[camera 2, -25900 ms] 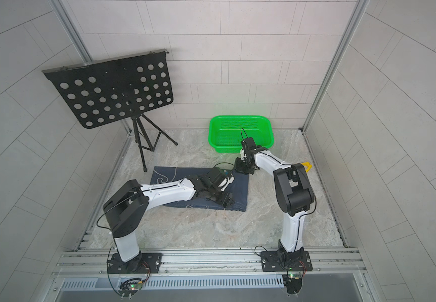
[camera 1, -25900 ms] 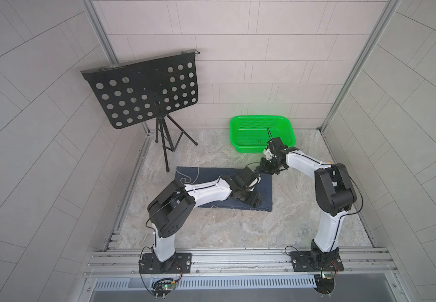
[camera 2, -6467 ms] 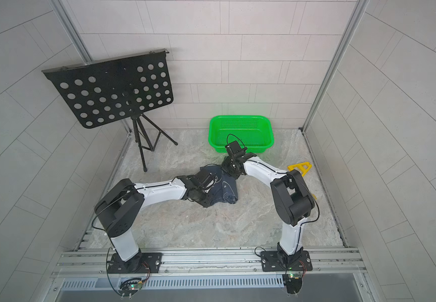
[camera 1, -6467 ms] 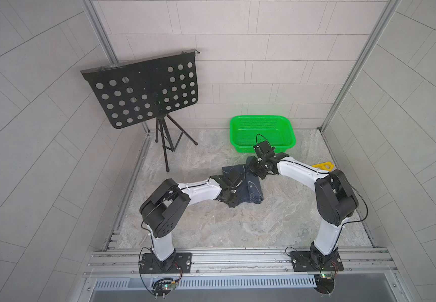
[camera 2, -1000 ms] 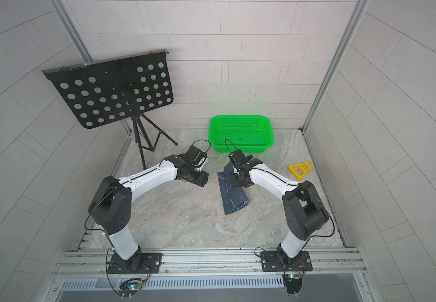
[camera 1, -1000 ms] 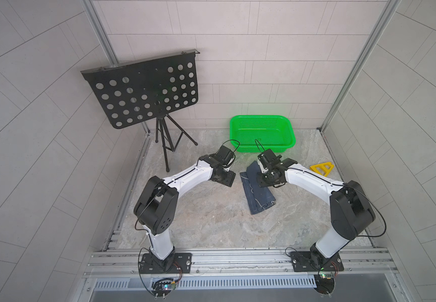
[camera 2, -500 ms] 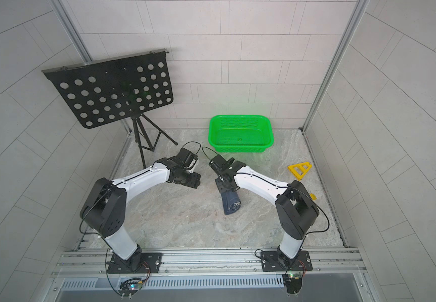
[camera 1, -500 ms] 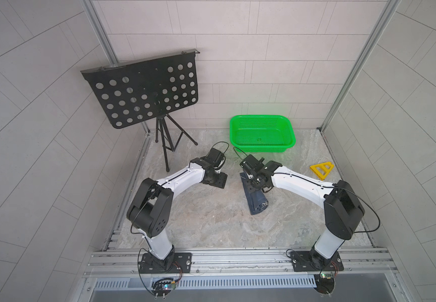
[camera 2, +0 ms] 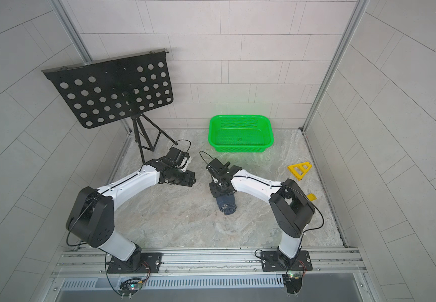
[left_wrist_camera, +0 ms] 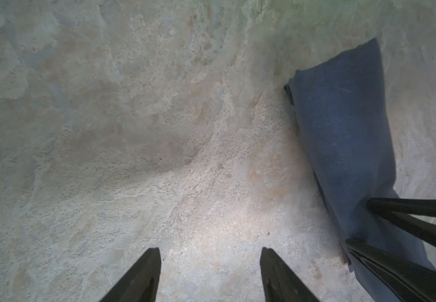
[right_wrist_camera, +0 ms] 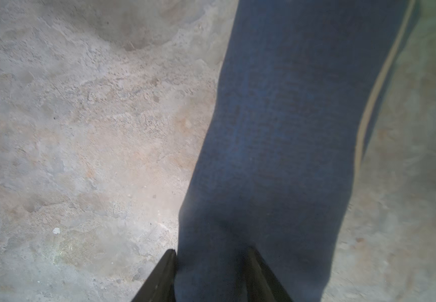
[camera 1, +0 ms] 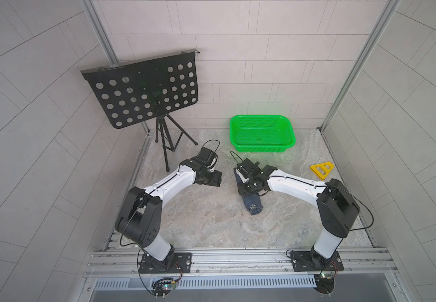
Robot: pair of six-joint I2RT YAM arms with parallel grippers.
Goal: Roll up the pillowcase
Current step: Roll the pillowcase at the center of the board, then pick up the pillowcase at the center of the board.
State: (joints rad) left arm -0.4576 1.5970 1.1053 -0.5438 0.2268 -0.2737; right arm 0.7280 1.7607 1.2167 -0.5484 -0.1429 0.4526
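Navy pillowcase (camera 1: 254, 207) (rolled) lies between right gripper's (right_wrist_camera: 210, 258) parted jaws; left gripper (left_wrist_camera: 210, 252) gapes wide.

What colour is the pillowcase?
Dark navy pillowcase, denim-like weave, pale line near one edge; right wrist view shows it best.

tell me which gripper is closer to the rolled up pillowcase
Right. The right gripper is directly over the pillowcase, fingers astride the roll; the left gripper hangs open over bare table beside it, not touching.
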